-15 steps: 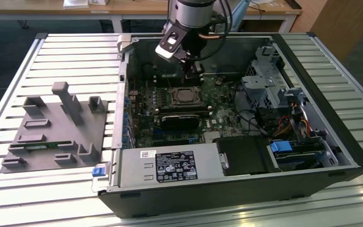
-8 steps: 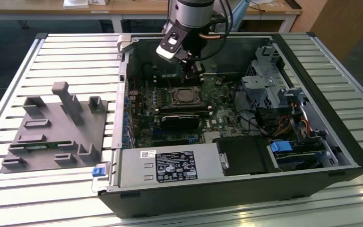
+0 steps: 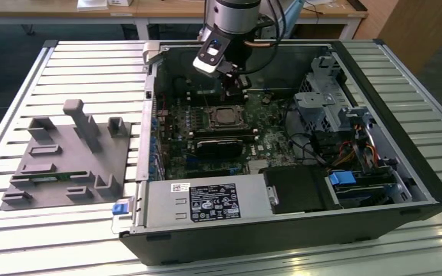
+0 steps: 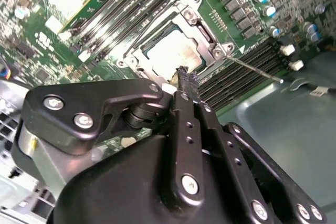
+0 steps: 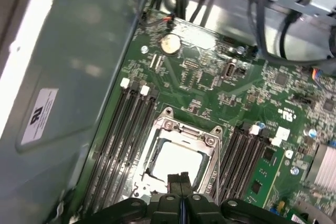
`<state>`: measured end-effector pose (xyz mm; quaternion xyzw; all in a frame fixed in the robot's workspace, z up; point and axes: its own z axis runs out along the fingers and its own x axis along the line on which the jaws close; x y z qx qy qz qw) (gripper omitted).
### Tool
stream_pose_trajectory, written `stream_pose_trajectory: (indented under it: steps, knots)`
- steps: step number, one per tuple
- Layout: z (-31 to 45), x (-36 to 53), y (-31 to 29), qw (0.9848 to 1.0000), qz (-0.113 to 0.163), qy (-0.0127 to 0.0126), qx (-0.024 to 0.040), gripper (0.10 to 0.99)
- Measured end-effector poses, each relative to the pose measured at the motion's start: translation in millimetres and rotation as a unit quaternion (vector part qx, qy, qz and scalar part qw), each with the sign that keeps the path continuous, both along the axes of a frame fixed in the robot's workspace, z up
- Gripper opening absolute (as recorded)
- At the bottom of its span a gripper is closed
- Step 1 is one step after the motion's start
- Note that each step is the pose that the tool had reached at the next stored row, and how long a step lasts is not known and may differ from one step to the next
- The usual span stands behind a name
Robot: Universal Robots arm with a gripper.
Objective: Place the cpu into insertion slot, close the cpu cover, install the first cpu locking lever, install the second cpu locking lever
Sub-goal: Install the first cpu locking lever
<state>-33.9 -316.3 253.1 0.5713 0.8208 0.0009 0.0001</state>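
Note:
The cpu [image 5: 177, 161] lies in the insertion slot [image 3: 225, 117] on the green motherboard, its pale metal top showing through the window of the cpu cover [image 5: 184, 131]. The silver cover frame lies down flat over the chip. One thin wire locking lever [image 4: 257, 70] sticks out sideways from the socket's corner. My gripper [image 4: 185, 76] is shut with nothing between its fingers, and its black tips are at the socket's edge, just above the cover. In the exterior view the gripper [image 3: 238, 94] hangs inside the case just behind the socket.
A black block [image 3: 219, 145] sits on the board in front of the socket. The grey power supply box [image 3: 205, 201] fills the case's front. Drive cages and cables [image 3: 330, 100] stand on the exterior view's right. A grey fixture [image 3: 67, 155] lies outside on the slatted table.

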Motion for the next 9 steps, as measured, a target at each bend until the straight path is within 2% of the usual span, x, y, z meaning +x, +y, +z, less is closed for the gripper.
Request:
stream_pose_trajectory:
  steps: [5,9]
  knots:
    - [0.0,0.0,0.0,0.9990,0.045,0.0000,-0.0003,0.106]
    - [0.0,0.0,0.0,0.9967,0.082,0.0000,-0.0003,0.106]
